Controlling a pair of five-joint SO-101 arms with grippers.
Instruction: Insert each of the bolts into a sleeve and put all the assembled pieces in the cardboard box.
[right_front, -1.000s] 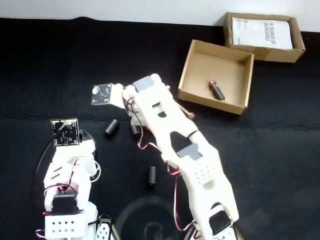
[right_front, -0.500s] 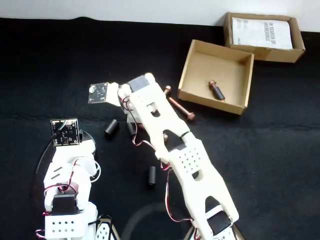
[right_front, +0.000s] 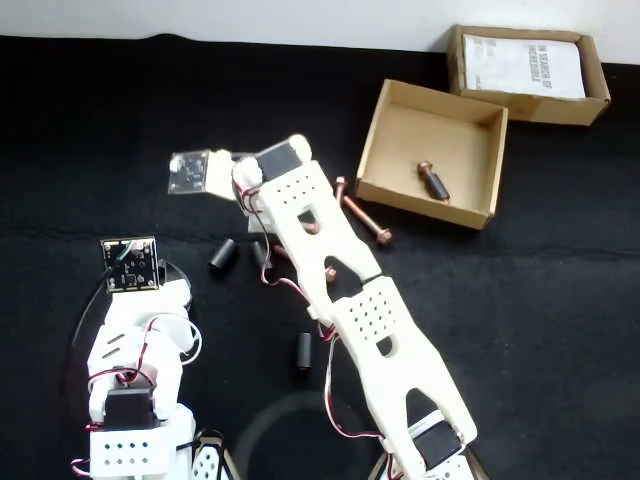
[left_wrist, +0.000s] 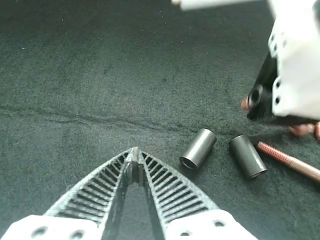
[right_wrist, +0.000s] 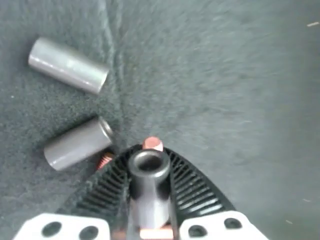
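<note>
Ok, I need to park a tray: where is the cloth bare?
Bare: cloth between the cardboard box and the near edge, right of the right arm; also beyond the left arm. Crowded: sleeves and bolts around the right arm's tip.

Copper bolts (right_front: 362, 212) beside tan cardboard box (right_front: 420, 202); dark grey sleeves (left_wrist: 198, 148); black counter (right_front: 520, 330); black ribbed fingers (left_wrist: 170, 192).
</note>
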